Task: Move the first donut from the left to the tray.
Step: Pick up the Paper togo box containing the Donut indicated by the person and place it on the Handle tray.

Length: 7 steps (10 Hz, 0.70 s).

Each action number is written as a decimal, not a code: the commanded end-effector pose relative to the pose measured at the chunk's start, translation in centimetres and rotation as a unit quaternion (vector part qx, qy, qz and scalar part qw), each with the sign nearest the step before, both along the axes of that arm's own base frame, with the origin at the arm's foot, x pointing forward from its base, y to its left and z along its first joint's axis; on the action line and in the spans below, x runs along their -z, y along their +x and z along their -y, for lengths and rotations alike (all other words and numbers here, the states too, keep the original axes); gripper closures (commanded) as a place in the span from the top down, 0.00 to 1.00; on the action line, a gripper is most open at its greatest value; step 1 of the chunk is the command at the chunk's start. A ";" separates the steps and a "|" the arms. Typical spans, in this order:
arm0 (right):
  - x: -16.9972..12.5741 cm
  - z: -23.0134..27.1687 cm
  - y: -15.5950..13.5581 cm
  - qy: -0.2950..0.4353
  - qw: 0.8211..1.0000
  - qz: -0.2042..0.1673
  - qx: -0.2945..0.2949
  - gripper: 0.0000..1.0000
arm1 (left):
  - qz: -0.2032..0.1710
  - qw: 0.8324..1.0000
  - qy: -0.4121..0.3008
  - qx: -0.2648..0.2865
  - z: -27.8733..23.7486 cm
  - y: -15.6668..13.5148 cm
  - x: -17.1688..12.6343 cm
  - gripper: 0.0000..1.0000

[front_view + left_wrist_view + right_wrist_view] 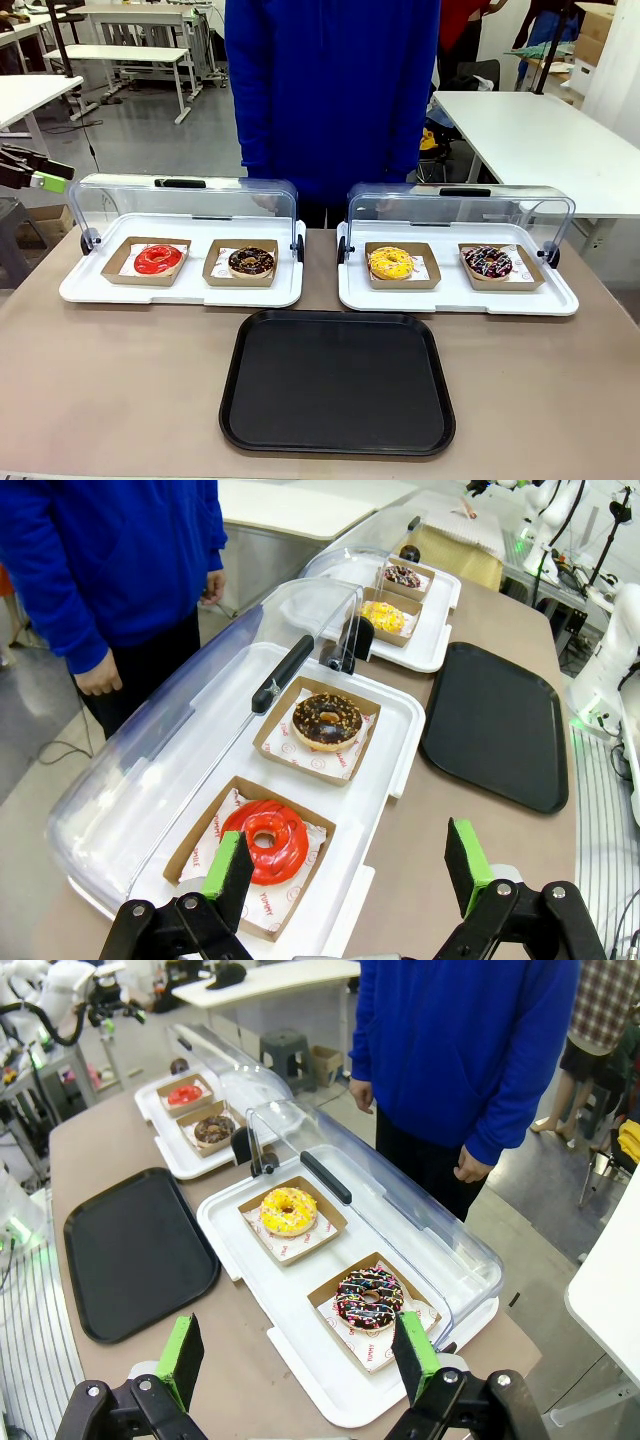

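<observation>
A: In the front view, where did the red glazed donut (pixel 158 259) sit?

B: Left of centre. It was in its cardboard box (pixel 115 270) on the left white tray (pixel 180 292), under the raised clear lid (pixel 185 205). The chocolate donut (pixel 251 262) lay just beside it to the right. The black tray (pixel 338 385) lay bare in the lower middle.

A: How would it handle?

B: Light and soft, I'd judge. The glossy glaze could smear or slip, and a hard squeeze would likely dent the ring. The box looked stiffer, so its rim seemed the safer hold. Otherwise, a gentle pinch across the ring.

A: And the left wrist view?

B: The red glazed donut was at lower centre-left. The left gripper (pixel 348 865) had its jaws spread fully apart, with the green pads bare. It held nothing and touched nothing. One finger (pixel 228 865) stood in front of the box, the other in front of the table (pixel 450 810).

A: The right wrist view?

B: The right gripper (pixel 297 1358) was likewise wide open and empty. It hung past the right end of the other white tray (pixel 290 1300), near the sprinkled chocolate donut (pixel 370 1298). The red glazed donut showed small at upper left, well apart from it. The black tray lay at the left.
</observation>
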State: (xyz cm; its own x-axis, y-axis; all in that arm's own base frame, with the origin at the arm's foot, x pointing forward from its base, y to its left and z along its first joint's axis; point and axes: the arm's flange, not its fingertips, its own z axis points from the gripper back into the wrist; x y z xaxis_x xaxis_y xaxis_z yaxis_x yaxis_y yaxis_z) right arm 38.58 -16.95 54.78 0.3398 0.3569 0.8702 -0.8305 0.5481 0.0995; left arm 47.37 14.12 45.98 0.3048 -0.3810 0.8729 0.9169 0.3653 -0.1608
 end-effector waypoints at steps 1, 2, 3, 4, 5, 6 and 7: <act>-0.2 0.0 0.5 0.008 1.000 0.018 -0.006 1.00 | 0.000 1.000 0.000 0.000 0.0 0.0 0.0 1.00; -0.2 0.0 0.5 0.008 1.000 0.018 -0.006 1.00 | 0.000 1.000 0.000 0.000 0.0 0.0 0.0 1.00; -0.2 0.0 0.5 0.008 1.000 0.018 -0.006 1.00 | 0.000 1.000 0.000 0.000 0.0 0.0 0.0 1.00; -0.2 0.0 0.5 0.008 1.000 0.018 -0.006 1.00 | 0.000 1.000 0.000 0.000 0.0 0.0 0.0 1.00; -0.2 0.0 0.5 0.008 1.000 0.018 -0.006 1.00 | 0.000 1.000 0.000 0.000 0.0 0.0 0.0 1.00; -0.2 0.0 0.5 0.008 1.000 0.018 -0.006 1.00 | 0.000 1.000 0.000 0.000 0.0 0.0 0.0 1.00; -0.2 0.0 0.5 0.008 1.000 0.018 -0.006 1.00 | 0.000 1.000 0.000 0.000 0.0 0.0 0.0 1.00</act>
State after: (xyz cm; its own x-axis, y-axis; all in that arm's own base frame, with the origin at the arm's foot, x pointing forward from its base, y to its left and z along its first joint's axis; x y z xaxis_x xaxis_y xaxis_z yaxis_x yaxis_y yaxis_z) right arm 38.57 -16.96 54.78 0.3398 0.3568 0.8702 -0.8307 0.5477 0.0998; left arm 47.37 14.12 45.98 0.3048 -0.3810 0.8729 0.9169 0.3653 -0.1608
